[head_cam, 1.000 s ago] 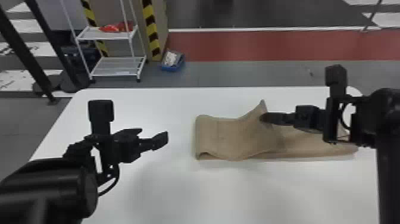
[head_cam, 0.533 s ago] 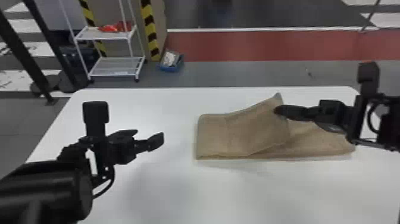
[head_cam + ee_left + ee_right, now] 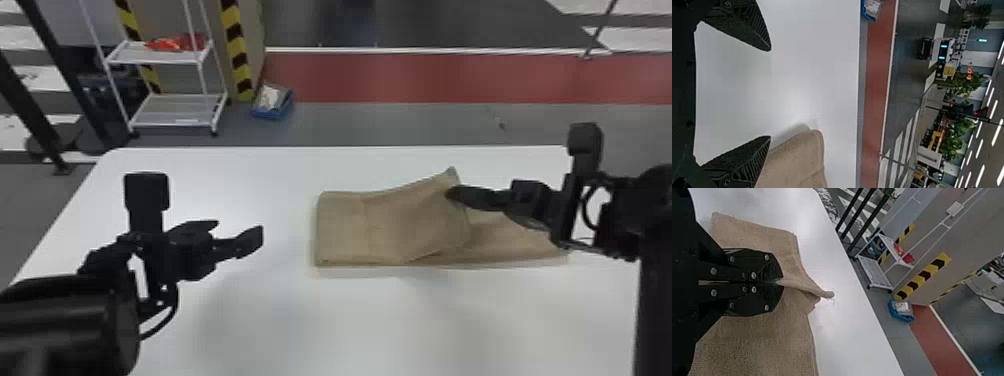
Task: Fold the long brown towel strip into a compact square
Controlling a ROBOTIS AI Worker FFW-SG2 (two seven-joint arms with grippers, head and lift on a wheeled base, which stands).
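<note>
We have the brown towel [image 3: 345,230] on the table [image 3: 400,325], its long axis running left to right, roughly along the far edge. Our right gripper [image 3: 451,194] has its jaws clamped on the upper layer's raised end, which points right; our left gripper [image 3: 239,228], left of the towel, has its jaws apart.

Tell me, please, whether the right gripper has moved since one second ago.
Yes, rightward: in the head view, the right gripper is now farther to the right of the blue bin than it was then.
</note>
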